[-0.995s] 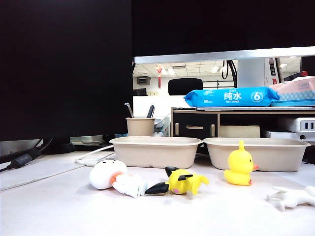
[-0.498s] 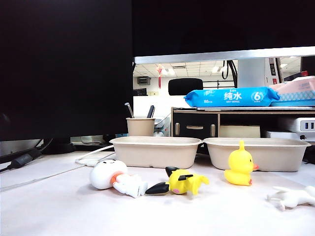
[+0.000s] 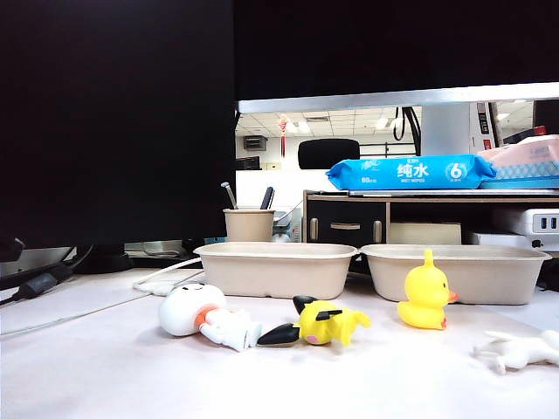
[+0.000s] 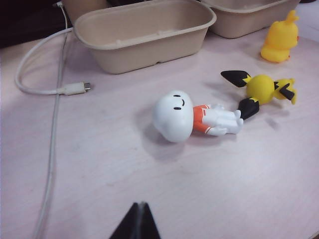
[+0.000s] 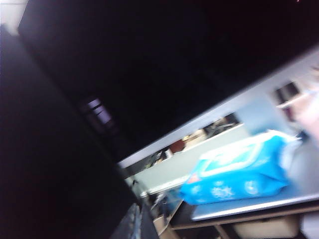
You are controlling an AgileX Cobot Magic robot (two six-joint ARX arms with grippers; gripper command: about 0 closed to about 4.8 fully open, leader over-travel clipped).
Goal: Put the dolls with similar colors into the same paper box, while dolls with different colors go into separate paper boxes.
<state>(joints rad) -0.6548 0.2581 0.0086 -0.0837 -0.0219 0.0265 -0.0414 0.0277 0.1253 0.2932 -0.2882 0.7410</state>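
Observation:
Four dolls lie on the table in front of two paper boxes [image 3: 276, 271] [image 3: 476, 278]. From left to right they are a white round-headed plush [image 3: 194, 311] with an orange patch, a yellow black-eared plush [image 3: 321, 323], a yellow duck [image 3: 425, 298] and a white limp plush [image 3: 515, 350]. My left gripper [image 4: 141, 204] is shut and empty. It hovers over bare table short of the white round-headed plush [image 4: 174, 116], with the black-eared plush [image 4: 264, 88], the duck [image 4: 280, 37] and both boxes [image 4: 149, 47] beyond. My right gripper [image 5: 137, 208] is shut, empty and raised towards the back shelf.
A white cable [image 4: 50, 94] with a plug runs past the left box. A beige cup with pens [image 3: 249, 224] stands behind it. A blue wipes pack [image 3: 410, 172] lies on the shelf at the back. A big dark monitor [image 3: 113, 122] fills the left.
The dolls and boxes have not moved. A dark shape has come into the exterior view at its left edge.

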